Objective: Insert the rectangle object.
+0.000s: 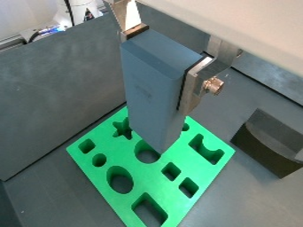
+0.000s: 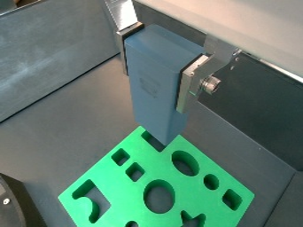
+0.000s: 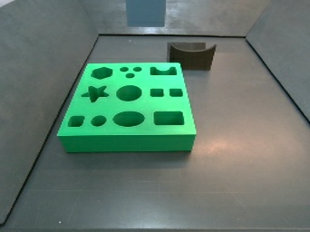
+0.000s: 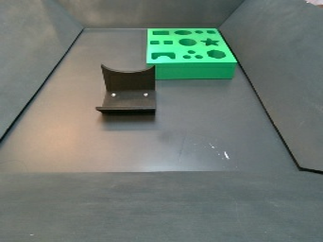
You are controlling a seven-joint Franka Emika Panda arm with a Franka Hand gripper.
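Observation:
My gripper (image 1: 164, 62) is shut on the rectangle object (image 1: 151, 89), a tall grey-blue block that hangs upright between the silver fingers (image 1: 196, 84). Both wrist views show this grip (image 2: 158, 60). The block's lower end is in the air above the green board (image 1: 83, 151), which has several shaped holes, among them a rectangular one (image 3: 169, 118). In a side view only the block's lower end (image 3: 144, 11) shows at the top edge, high over the board (image 3: 127, 106). The board also shows in the wrist view (image 2: 190, 182) and the side view (image 4: 195, 71).
A dark brown block with a curved notch (image 3: 191, 56) stands on the floor apart from the board; it also shows in a wrist view (image 1: 270, 142) and a side view (image 4: 127, 90). Grey walls enclose the dark floor (image 4: 177, 161).

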